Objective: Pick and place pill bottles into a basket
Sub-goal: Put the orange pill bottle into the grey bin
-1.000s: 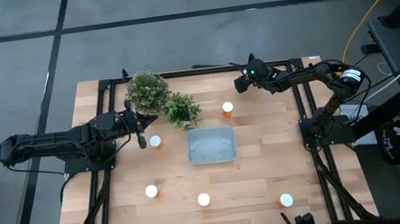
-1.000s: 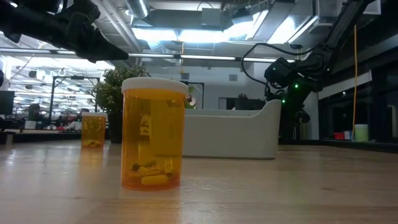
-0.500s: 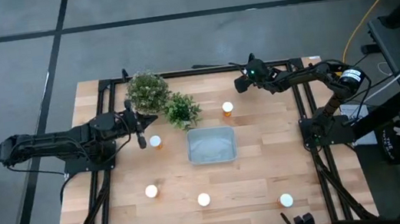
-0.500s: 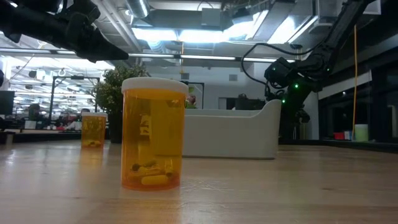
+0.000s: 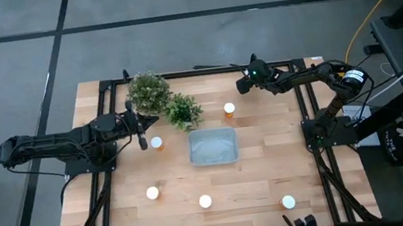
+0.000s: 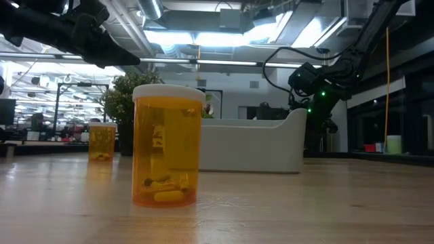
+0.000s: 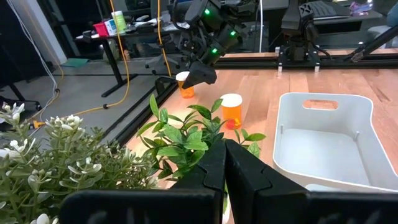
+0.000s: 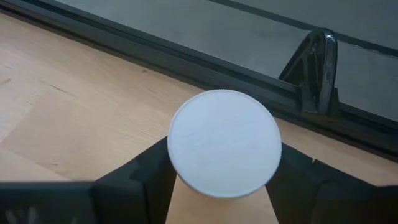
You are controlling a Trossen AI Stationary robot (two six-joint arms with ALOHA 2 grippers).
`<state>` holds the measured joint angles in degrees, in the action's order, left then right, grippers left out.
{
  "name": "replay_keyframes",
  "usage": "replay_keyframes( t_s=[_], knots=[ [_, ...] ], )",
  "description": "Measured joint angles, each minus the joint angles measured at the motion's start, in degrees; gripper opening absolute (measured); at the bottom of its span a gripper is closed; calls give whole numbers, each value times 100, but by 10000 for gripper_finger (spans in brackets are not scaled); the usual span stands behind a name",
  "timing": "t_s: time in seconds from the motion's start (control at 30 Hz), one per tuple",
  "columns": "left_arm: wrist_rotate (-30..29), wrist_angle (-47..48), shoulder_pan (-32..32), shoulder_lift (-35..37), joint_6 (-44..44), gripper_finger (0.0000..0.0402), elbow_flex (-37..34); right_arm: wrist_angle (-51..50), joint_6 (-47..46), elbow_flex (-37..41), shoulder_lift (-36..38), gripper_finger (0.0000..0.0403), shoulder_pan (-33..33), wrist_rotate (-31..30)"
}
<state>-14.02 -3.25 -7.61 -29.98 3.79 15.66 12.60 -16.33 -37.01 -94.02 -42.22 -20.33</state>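
Observation:
Several orange pill bottles with white caps stand on the wooden table: one (image 5: 156, 142) beside my left gripper, one (image 5: 229, 109) behind the basket, and three near the front edge (image 5: 152, 193) (image 5: 205, 201) (image 5: 288, 203). The pale basket (image 5: 213, 146) sits mid-table. My left gripper (image 5: 143, 140) is shut and empty, just left of the nearest bottle, above the table. My right gripper (image 5: 243, 85) is at the table's far edge, shut on another pill bottle (image 8: 224, 143), which also shows in the left wrist view (image 7: 182, 84). My right gripper pinches the bottle's orange body (image 8: 217, 208) just under the white cap, one finger (image 8: 149, 171) on each side. The fingers come from above, slanting down. The bottle is upright. Whether its base rests on the table, I cannot tell.
Two green potted plants (image 5: 149, 91) (image 5: 183, 111) stand at the far left, between my left gripper and the basket. A black frame rail (image 8: 186, 59) runs along the far edge, just past the held bottle. Bare wood lies right of the basket.

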Motion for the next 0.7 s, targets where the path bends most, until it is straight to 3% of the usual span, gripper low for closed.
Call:
replay_keyframes(
  t_s=[0.43, 0.7],
  knots=[
    [0, 1, 0, 0, 2, 6, 0, 1, 32, -2, 7, 206, 0, 3],
    [0, 2, -1, -1, 0, 6, 0, -56, 326, -59, 556, 206, 59, 614]
  ],
)
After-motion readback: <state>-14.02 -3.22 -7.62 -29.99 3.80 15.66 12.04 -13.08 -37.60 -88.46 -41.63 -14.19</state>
